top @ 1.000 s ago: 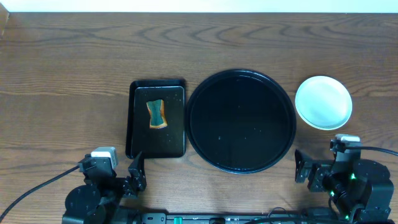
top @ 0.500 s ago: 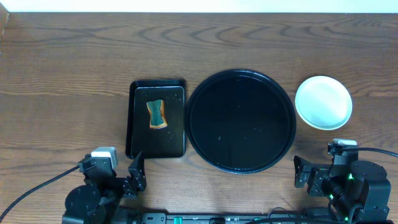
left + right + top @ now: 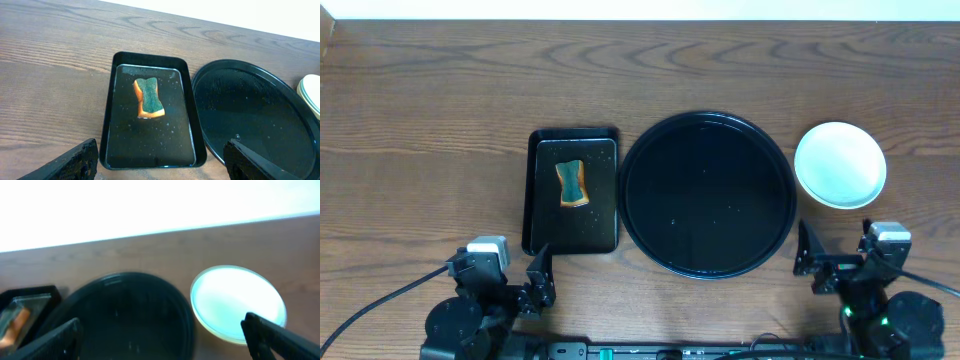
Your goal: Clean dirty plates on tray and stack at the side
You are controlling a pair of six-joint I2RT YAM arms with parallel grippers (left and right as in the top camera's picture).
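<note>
The round black tray (image 3: 708, 195) lies empty at the table's middle; it also shows in the left wrist view (image 3: 250, 115) and, blurred, in the right wrist view (image 3: 130, 315). The plates (image 3: 840, 165) sit stacked to its right, pale mint on top, with no smears that I can see. The stack's edge shows in the left wrist view (image 3: 312, 92) and its top in the right wrist view (image 3: 237, 302). My left gripper (image 3: 515, 272) is open and empty at the front left. My right gripper (image 3: 838, 258) is open and empty at the front right, below the plates.
A small rectangular black tray (image 3: 545, 215) left of the round tray holds an orange and green sponge (image 3: 572, 184), also seen in the left wrist view (image 3: 149, 98). Both arm bases and their cables sit along the front edge.
My right arm has moved slightly away from the front edge and risen a little. The left arm, tray and plates have not moved.
</note>
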